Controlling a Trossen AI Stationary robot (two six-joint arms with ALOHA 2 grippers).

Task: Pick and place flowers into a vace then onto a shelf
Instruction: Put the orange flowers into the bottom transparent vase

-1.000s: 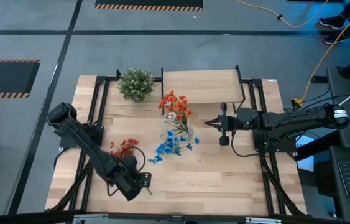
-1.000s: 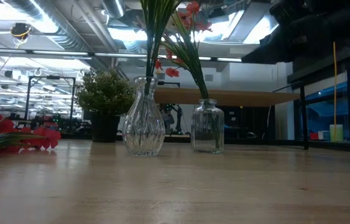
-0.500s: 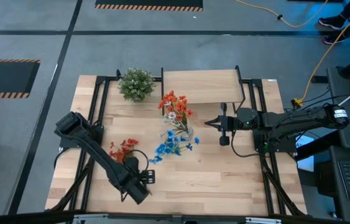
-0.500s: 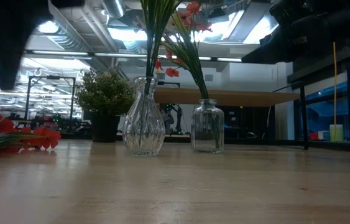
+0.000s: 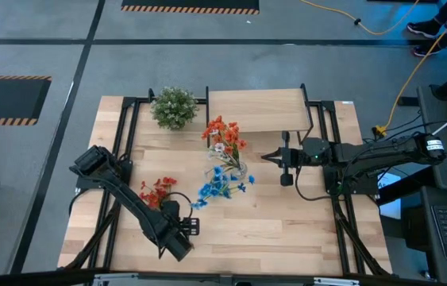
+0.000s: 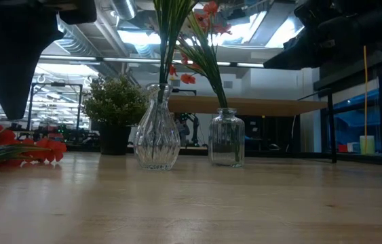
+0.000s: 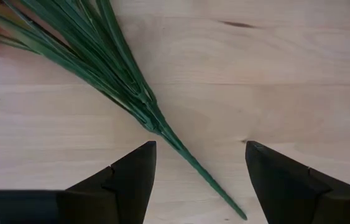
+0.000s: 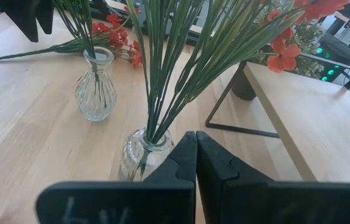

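- Over the table's near left edge, the left gripper (image 7: pixel 196 174) has swung in above the loose red-orange spray (image 5: pixel 157 191), fingers spread and straddling its thin stem (image 7: pixel 193 167), nothing grasped yet.
- That sets up a pick; lowering and closing look next.
- Right gripper (image 5: pixel 269 157) waits clenched and empty beside the two glass vases (image 6: pixel 155 135), which hold the other sprays.
- Shelf (image 5: pixel 256 110) is bare.

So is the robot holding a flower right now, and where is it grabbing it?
No, nothing is held. The left gripper is open above the stem of the red flower lying on the table. The right gripper is shut and empty.
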